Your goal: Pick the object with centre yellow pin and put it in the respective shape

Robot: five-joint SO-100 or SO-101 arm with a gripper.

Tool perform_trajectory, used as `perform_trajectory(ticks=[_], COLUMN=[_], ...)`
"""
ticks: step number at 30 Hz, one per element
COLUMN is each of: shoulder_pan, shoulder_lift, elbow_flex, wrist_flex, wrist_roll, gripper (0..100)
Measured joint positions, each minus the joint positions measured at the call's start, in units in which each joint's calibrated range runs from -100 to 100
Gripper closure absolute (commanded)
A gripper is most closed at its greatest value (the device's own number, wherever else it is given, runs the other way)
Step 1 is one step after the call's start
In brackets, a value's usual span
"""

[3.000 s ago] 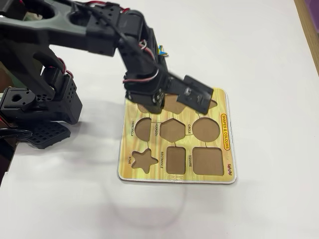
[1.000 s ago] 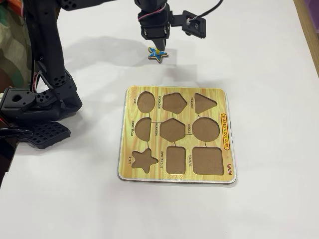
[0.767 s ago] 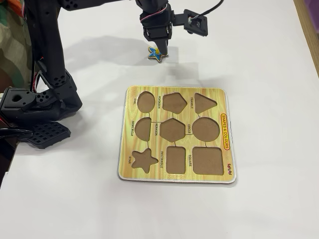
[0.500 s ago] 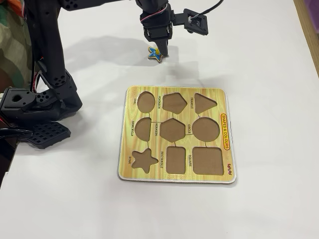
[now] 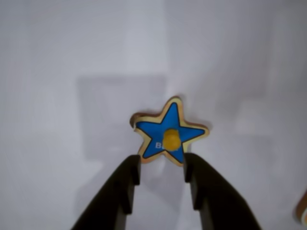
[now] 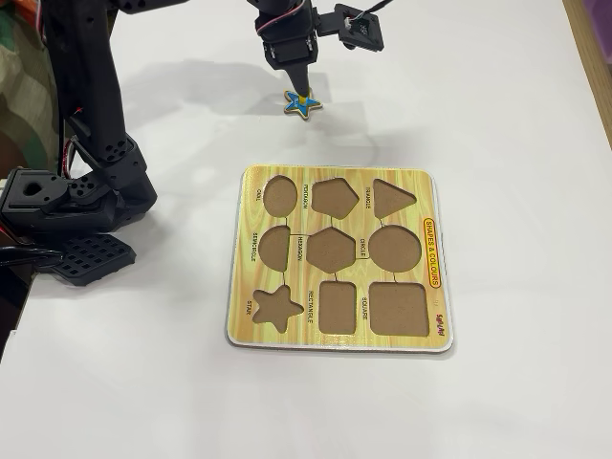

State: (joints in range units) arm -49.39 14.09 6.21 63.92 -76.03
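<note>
A blue star piece with a wooden rim and a yellow centre pin lies flat on the white table. In the fixed view the star is at the far side, beyond the puzzle board. My gripper is open, its two black fingers just short of the star's near points, with the pin ahead of the gap. In the fixed view the gripper points down right over the star. The star-shaped hole is at the board's near left corner.
The board has several empty shape holes. The arm's black base stands at the left. A brown object peeks in at the wrist view's right edge. White table surrounds the star and the board.
</note>
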Motion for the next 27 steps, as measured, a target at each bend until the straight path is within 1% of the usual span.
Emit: perform_trajectory(ticks=[13,18,27], shoulder_pan=[0.84,1.31,1.31], shoulder_lift=[0.0,3.35,3.87], elbow_flex=[0.0,0.0,0.0], wrist_flex=[0.0,0.0,0.0], wrist_roll=[0.0,0.0,0.0], gripper=[89,89,89])
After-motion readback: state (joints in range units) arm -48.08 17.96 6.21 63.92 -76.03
